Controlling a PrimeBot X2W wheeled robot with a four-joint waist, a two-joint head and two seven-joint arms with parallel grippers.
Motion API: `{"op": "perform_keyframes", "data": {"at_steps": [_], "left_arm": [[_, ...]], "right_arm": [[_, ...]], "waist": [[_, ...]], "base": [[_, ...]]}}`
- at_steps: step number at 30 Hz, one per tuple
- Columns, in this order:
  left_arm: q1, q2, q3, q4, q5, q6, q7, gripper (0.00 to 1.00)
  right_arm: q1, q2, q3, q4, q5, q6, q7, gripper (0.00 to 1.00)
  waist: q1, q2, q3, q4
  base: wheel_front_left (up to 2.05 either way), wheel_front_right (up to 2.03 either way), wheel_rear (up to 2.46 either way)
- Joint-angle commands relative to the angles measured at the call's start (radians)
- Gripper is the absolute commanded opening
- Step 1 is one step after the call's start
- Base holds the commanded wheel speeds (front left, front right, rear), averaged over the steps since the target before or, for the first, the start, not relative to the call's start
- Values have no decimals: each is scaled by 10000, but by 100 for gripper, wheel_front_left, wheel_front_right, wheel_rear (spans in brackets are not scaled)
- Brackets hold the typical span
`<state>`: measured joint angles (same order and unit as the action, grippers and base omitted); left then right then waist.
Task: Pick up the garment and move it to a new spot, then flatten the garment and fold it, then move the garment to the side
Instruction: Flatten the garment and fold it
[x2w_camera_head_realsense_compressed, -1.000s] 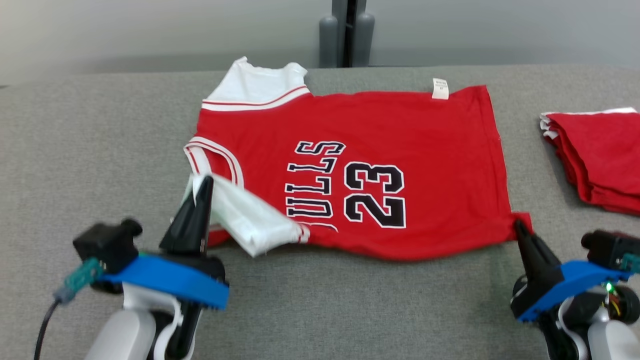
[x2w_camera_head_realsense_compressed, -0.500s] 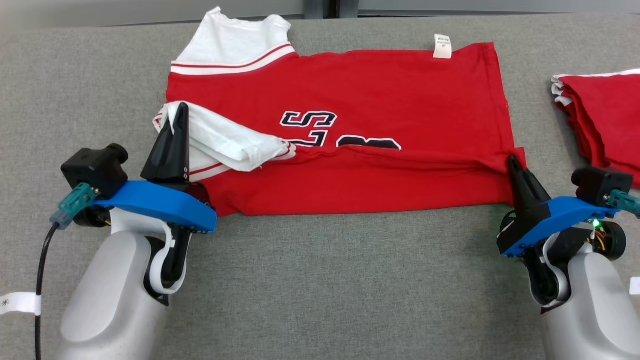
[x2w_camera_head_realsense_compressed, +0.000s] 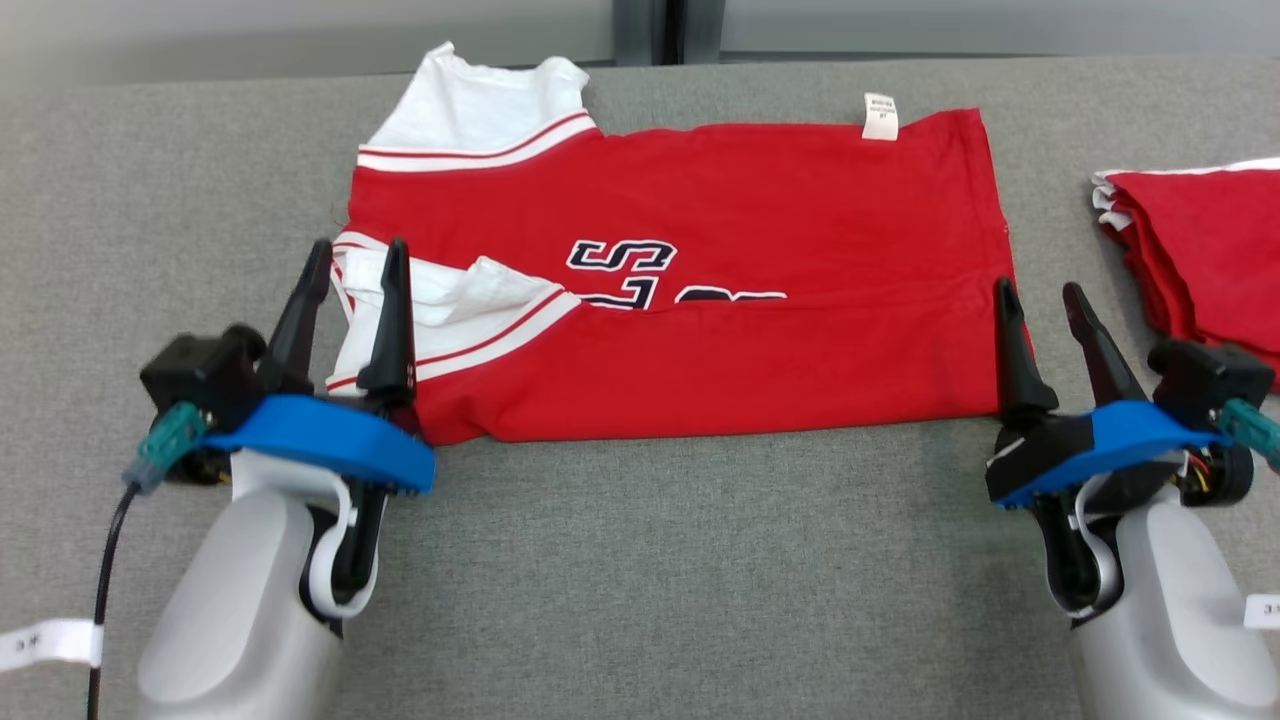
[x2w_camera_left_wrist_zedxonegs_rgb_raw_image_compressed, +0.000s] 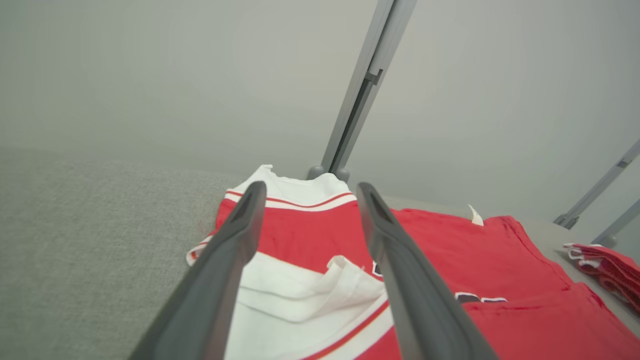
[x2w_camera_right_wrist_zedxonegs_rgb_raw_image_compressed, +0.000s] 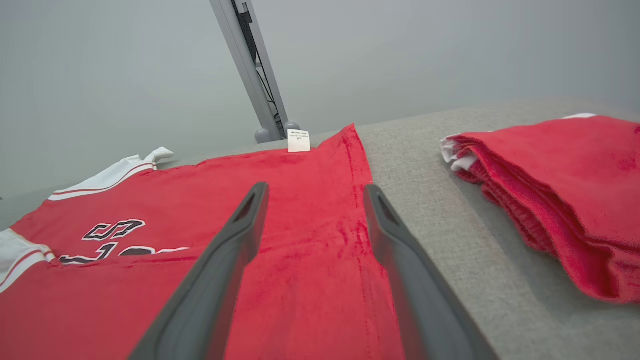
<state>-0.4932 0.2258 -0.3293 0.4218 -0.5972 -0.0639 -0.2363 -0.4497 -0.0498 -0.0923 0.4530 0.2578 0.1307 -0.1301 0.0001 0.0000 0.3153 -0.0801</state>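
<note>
Left end effector (x2w_camera_head_realsense_compressed: 360, 250) and right end effector (x2w_camera_head_realsense_compressed: 1036, 290) have both just let go: half a second earlier each was pinched shut on a near corner of the garment (x2w_camera_head_realsense_compressed: 750, 200), carrying that edge away from the robot, and now their fingers stand spread and empty at the two ends of the cloth they dropped. The garment, a red jersey, lies across the middle of the grey table (x2w_camera_head_realsense_compressed: 640, 560) with its near long edge laid over its body, so the printed lettering is half covered and the crease runs along the side closest to the robot. The white sleeve (x2w_camera_head_realsense_compressed: 450, 300) at the left end has landed a little bunched beside the left fingers. By the look of it the first lengthwise fold is made; what remains is probably another fold or two and then shifting the bundle aside, perhaps toward the stack of red clothes (x2w_camera_head_realsense_compressed: 1200, 260) at the table's right end
</note>
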Motion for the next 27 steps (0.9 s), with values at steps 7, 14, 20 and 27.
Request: {"op": "perform_keyframes", "data": {"at_steps": [7, 14, 20, 27], "left_arm": [[1736, 472, 128, -791, -500, 273, 781, 100], [3006, 795, 316, -1491, -1213, 1044, 2459, 100], [3042, 693, 577, -1603, -1842, 1268, 3070, 100], [2853, 697, 617, -1181, -2071, 1497, 3610, 91]], "right_arm": [[1294, -13, -435, -773, -712, 1, 17, 100], [2064, -15, -420, -1276, -700, 1, 394, 100], [2044, -13, -279, -1501, -672, 1, 567, 100], [1861, -15, -117, -1530, -674, 1, 830, 100]], "waist": [[-1, 0, -581, 59], [-1, 0, -763, 3], [-1, 0, -507, -168], [-1, 0, -201, -368]], "base": [[0, 0, 0], [0, 0, 0], [0, 0, 0], [0, 0, 0]]}}
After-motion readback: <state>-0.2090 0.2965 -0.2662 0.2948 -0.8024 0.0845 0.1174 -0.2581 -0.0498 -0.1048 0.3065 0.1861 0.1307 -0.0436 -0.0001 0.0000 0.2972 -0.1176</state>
